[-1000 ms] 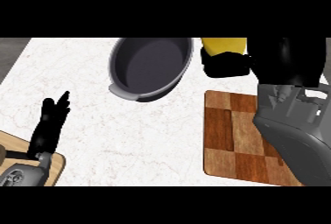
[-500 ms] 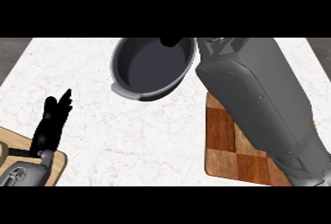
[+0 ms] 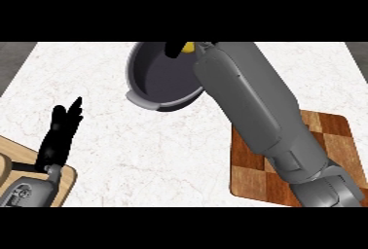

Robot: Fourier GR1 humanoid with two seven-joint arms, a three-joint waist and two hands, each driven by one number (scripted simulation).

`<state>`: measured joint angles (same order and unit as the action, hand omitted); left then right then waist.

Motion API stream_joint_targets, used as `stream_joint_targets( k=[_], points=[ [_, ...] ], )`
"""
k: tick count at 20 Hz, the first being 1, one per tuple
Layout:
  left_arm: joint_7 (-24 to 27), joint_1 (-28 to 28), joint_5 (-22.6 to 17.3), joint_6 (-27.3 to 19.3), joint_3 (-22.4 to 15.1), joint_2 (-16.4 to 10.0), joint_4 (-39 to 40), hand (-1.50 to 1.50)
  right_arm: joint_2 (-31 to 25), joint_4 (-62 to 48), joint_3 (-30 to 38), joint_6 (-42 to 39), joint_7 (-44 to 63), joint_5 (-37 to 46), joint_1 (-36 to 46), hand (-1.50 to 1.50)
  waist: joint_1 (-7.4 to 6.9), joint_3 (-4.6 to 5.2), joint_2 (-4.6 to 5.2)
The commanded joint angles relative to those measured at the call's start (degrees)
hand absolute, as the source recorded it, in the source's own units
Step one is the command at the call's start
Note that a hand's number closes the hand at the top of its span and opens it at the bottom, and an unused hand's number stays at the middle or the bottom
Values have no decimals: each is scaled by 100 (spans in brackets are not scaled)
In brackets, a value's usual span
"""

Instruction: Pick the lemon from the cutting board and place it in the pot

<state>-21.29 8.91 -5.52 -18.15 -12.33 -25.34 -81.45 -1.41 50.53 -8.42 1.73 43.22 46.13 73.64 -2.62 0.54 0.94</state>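
The right robot hand (image 3: 174, 49) grasps the small yellow lemon (image 3: 188, 47) over the dark round pot (image 3: 161, 80); best to lower it inside before opening.

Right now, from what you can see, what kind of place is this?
Most likely a kitchen counter: a dark pot stands on a white marbled counter top, and a checkered wooden cutting board lies at the right.

I'm looking down on a white marbled counter (image 3: 165, 146), faintly veined and evenly lit. Dark grey floor (image 3: 13, 58) shows beyond its far corners, and a pale wooden surface (image 3: 25, 156) sits at lower left.
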Motion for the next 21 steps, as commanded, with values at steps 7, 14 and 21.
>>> stream_joint_targets(
  k=[7,14,21],
  points=[
    [11,241,51,209,322,-416,259,0,139,-1236,468,1369,-990,-1251,66,-150,-137,-51,14],
    [86,45,68,162,303,-446,147,0,141,-1175,1227,3094,-2003,-1680,-74,-150,-130,-58,28],
    [6,-107,174,-38,386,-335,218,0,-52,-926,1616,3594,-2670,-2165,-510,-150,163,-58,-67]
  ],
)
